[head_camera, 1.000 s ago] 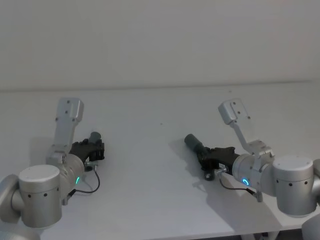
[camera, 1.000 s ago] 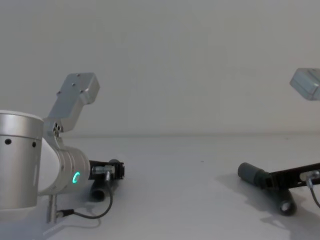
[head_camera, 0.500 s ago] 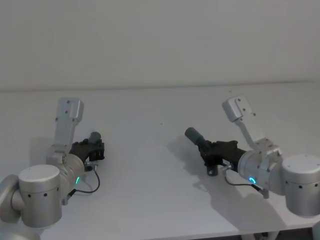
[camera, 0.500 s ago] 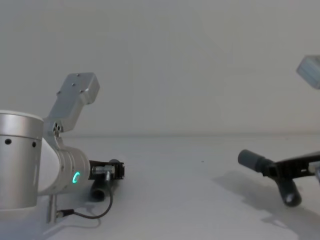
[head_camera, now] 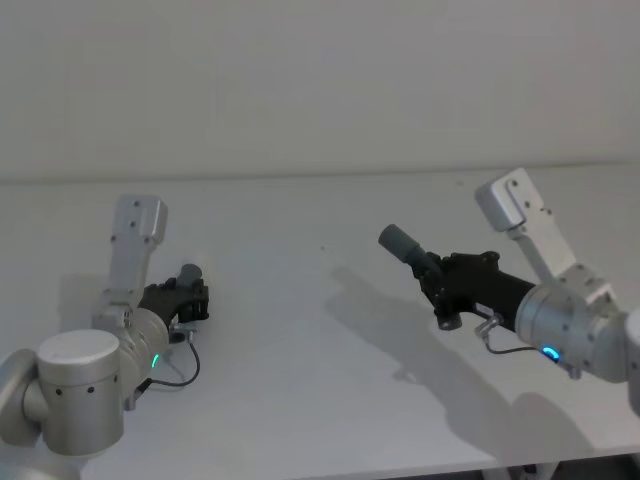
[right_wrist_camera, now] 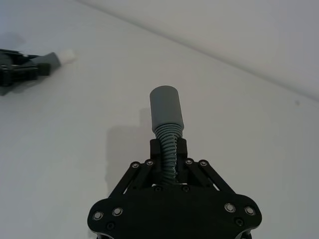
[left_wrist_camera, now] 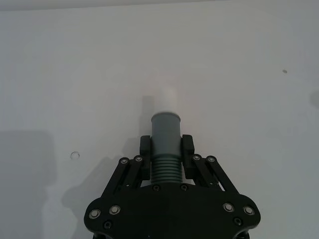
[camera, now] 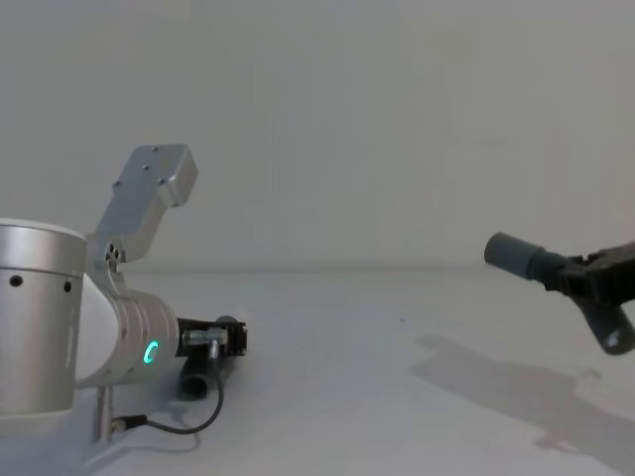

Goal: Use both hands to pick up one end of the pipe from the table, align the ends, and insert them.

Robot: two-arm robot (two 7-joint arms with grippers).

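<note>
Clamping the socket piece [head_camera: 402, 243] clear of the table [head_camera: 300, 390] at centre-right, the right gripper [head_camera: 438, 278] turns its mouth leftward, seemingly for aligning with the white-tipped piece [left_wrist_camera: 165, 127] that the left gripper [left_wrist_camera: 166, 149] grips low at lower left.

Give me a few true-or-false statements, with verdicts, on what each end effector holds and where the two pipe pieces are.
1. The left end effector is shut on the dark grey ribbed pipe piece with the narrow white tip. True.
2. The right end effector is open and empty. False: it is shut on the dark grey ribbed pipe piece with the wide socket mouth.
3. The socket piece is held above the matte white table, with its shadow lying apart from it in the chest view. True.
4. The white tip sits inside the socket. False: the two pieces are far apart, one on each side.
</note>
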